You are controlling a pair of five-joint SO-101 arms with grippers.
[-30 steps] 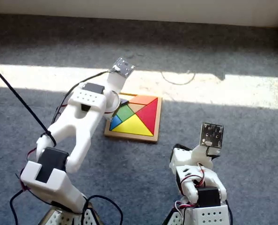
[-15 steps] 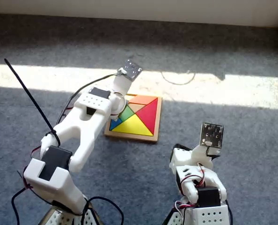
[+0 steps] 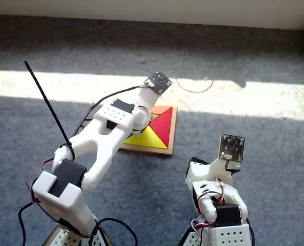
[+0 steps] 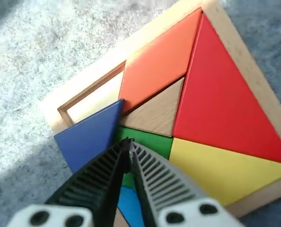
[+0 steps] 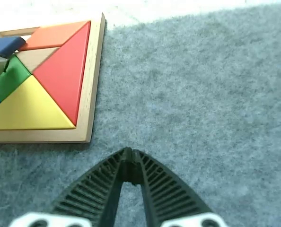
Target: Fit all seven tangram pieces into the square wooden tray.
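Note:
The square wooden tray (image 4: 240, 47) holds a red triangle (image 4: 221, 99), a yellow triangle (image 4: 221, 172), an orange piece (image 4: 162, 61), a plain wood triangle (image 4: 157, 113), a green piece (image 4: 150, 144) and a light blue piece (image 4: 131, 208). A dark blue triangle (image 4: 91, 137) lies askew across the tray's rim, beside a bare corner slot (image 4: 95, 97). My left gripper (image 4: 128, 142) is shut and empty, its tips over the green piece next to the dark blue triangle. My right gripper (image 5: 130, 153) is shut over the carpet, apart from the tray (image 5: 91, 85).
Grey carpet (image 3: 254, 123) surrounds the tray (image 3: 170, 141). The left arm (image 3: 106, 133) covers the tray's left half from above. The right arm (image 3: 216, 195) stands folded at the front right. A thin wire loop (image 3: 193, 87) lies on the sunlit strip behind the tray.
The left arm has swung to the right, so that its wrist now hangs over the tray's left half. The right arm has kept still.

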